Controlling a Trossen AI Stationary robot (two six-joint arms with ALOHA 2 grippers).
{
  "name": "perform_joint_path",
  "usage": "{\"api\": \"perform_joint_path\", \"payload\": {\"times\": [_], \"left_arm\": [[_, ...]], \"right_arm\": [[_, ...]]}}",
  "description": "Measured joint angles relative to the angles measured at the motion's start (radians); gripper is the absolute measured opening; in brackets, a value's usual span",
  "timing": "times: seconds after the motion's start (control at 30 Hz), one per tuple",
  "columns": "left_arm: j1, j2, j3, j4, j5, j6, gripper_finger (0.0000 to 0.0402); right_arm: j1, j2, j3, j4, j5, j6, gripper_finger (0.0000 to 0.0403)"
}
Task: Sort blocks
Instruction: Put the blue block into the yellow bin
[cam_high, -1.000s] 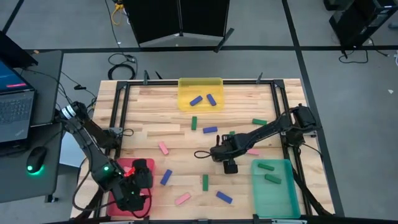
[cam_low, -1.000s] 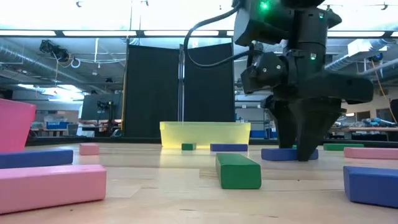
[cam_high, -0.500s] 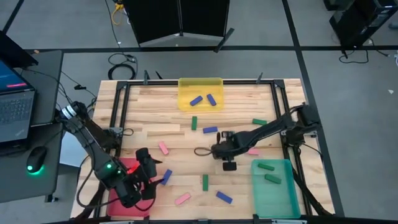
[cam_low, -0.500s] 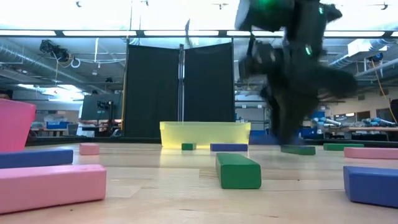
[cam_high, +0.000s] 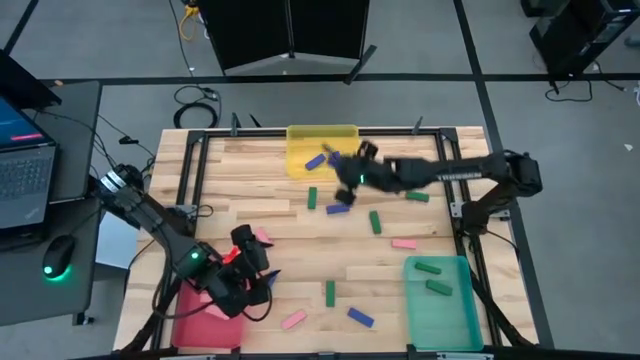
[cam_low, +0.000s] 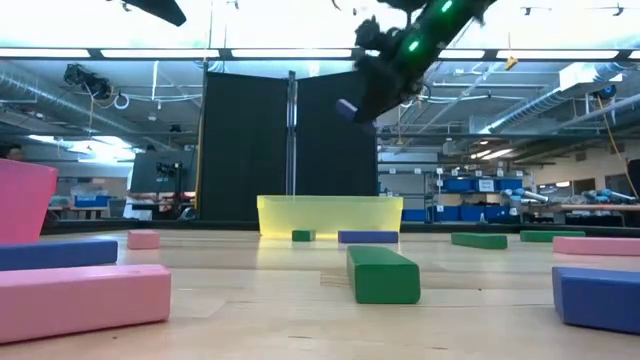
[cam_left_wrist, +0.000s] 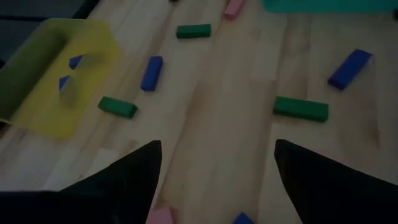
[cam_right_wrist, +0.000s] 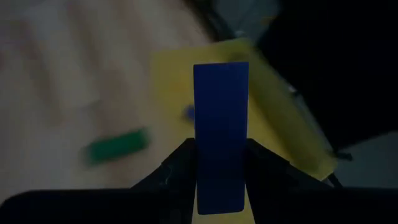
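Note:
My right gripper (cam_high: 346, 172) hangs high above the near rim of the yellow tray (cam_high: 300, 135), shut on a dark blue block (cam_right_wrist: 221, 137); the low view shows the block (cam_low: 347, 108) well above the table. A blue block (cam_high: 316, 160) lies in the yellow tray. My left gripper (cam_high: 257, 263) is open near the table's left front, its fingers spread wide in the left wrist view (cam_left_wrist: 217, 155). It is between a pink block (cam_high: 263, 238) and a blue block (cam_high: 268, 285). Other green, blue and pink blocks lie flat on the wood. My right gripper pinches the dark blue block between its two fingers (cam_right_wrist: 180, 165), one finger on each long side at the block's near end (cam_right_wrist: 221, 186). The rest of the block sticks out forward beyond the fingertips. It is lifted clear of the table.
The teal tray (cam_high: 462, 300) at the right front holds two green blocks (cam_high: 427, 268). The red tray (cam_high: 205, 312) at the left front is partly under my left arm. A dark frame (cam_high: 195, 170) borders the table. A laptop and a mouse sit off its left side.
My right gripper has picked the blue block up off the middle of the table. It has swung up and toward the far edge, to the yellow tray. My left gripper has moved from over the red tray toward the table's right, staying open.

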Motion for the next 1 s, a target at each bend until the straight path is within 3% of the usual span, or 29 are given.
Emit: {"api": "perform_joint_path", "payload": {"times": [0.17, 0.3, 0.5, 0.6, 0.77, 1.0], "left_arm": [[0.024, 0.008, 0.000, 0.025, 0.008, -0.024, 0.0318], [0.038, 0.013, 0.000, 0.049, 0.021, -0.016, 0.0318], [0.053, 0.021, 0.000, 0.045, 0.028, -0.012, 0.0318], [0.060, 0.020, 0.000, 0.049, 0.028, -0.009, 0.0318], [0.078, 0.020, 0.000, 0.049, 0.033, -0.016, 0.0318], [0.176, 0.039, 0.000, 0.046, 0.097, -0.023, 0.0318]], "right_arm": [[-0.191, 0.063, 0.001, 0.116, -0.033, 0.040, 0.0113], [-0.303, 0.110, 0.001, 0.206, -0.144, 0.088, 0.0123], [-0.357, 0.183, 0.001, 0.314, -0.327, 0.117, 0.0281], [-0.358, 0.195, 0.001, 0.345, -0.345, 0.112, 0.0313], [-0.324, 0.133, 0.001, 0.368, -0.346, 0.066, 0.0307], [-0.173, -0.112, 0.001, 0.322, -0.297, -0.022, 0.0278]]}}
